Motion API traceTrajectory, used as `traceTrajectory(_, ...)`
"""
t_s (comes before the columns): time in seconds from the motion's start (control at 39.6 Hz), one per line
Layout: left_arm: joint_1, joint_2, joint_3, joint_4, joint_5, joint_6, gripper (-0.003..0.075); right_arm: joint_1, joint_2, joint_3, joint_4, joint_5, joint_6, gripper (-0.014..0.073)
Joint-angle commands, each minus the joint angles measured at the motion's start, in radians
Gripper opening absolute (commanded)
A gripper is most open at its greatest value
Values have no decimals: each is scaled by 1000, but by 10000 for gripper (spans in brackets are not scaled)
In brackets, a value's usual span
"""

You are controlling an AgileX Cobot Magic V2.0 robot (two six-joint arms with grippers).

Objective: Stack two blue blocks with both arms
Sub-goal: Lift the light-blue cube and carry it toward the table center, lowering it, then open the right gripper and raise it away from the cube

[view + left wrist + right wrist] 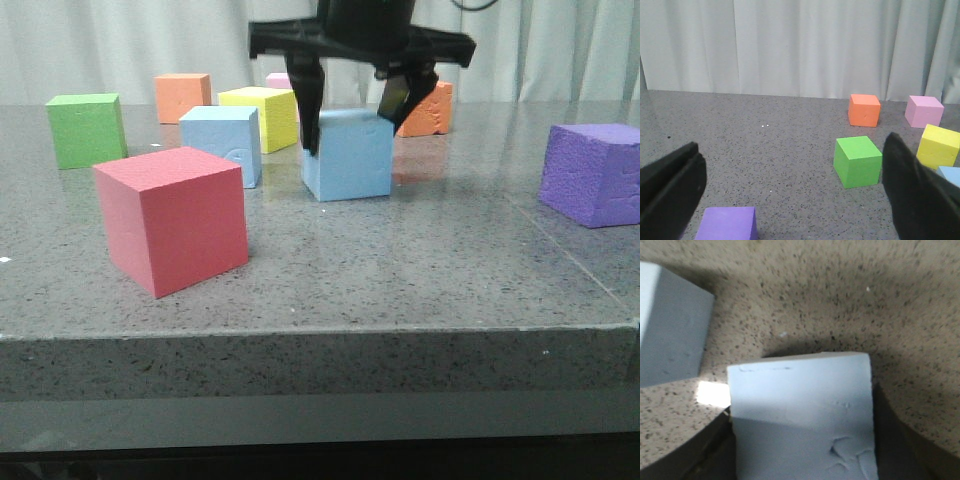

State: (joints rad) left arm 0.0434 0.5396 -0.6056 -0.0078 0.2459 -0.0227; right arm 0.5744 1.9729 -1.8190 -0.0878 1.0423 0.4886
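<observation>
One blue block [348, 158] stands at the table's middle. My right gripper [352, 122] comes down over it from above, a dark finger against each side. In the right wrist view the block [800, 405] fills the gap between the fingers [715, 455] and shows curved scuff marks. It looks to be resting on the table. The second blue block [222, 140] stands just to its left, with a curved mark on its front, and also shows in the right wrist view [670, 335]. My left gripper [795, 195] is open and empty above the table; it is outside the front view.
A red cube [175, 218] stands near the front left. Green [86, 128], orange [183, 96], yellow [264, 115] and pink [278, 80] cubes stand at the back. Another orange cube [432, 110] is behind the gripper. A purple cube [592, 172] is at the right. The table's front edge [320, 328] is close.
</observation>
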Motion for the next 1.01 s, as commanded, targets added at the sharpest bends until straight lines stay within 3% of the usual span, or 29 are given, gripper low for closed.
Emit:
traceTrajectory(0.0, 0, 10, -35, 0, -84, -2, 692, -3, -56, -30, -4, -17, 3, 444)
traceTrajectory(0.23, 0, 10, -35, 0, -84, -2, 692, -3, -58, -30, 18, -22, 4, 575)
traceTrajectory(0.58, 0, 10, -35, 0, -84, -2, 692, -3, -91, -39, 19, -27, 4, 577)
traceTrajectory(0.86, 0, 10, -35, 0, -84, -2, 692, -3, -151, -144, -25, -3, 1, 576)
traceTrajectory(0.98, 0, 10, -35, 0, -84, -2, 692, -3, -158, -150, -25, -14, -2, 517)
